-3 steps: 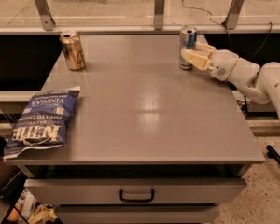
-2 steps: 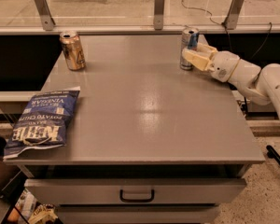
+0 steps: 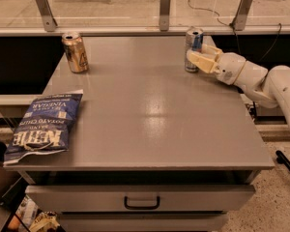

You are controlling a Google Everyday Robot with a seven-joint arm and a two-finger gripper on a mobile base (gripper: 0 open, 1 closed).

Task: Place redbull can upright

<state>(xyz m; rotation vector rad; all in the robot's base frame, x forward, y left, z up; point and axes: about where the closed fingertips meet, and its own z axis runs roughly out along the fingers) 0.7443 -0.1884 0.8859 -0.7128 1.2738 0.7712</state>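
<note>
The redbull can (image 3: 195,37), slim, blue and silver with a silver top, stands upright on the grey table (image 3: 150,110) near its far right edge. My gripper (image 3: 193,58) reaches in from the right on the white arm (image 3: 261,81). Its cream fingers (image 3: 199,59) sit loosely around the lower half of the can, which rests with its base on the table top. The fingers hide part of the can's lower body.
A wider gold can (image 3: 75,52) stands upright at the far left of the table. A blue bag of chips (image 3: 43,127) lies at the front left edge. A rail with metal posts (image 3: 165,8) runs behind the table. A drawer with a handle (image 3: 141,203) sits below the table's front.
</note>
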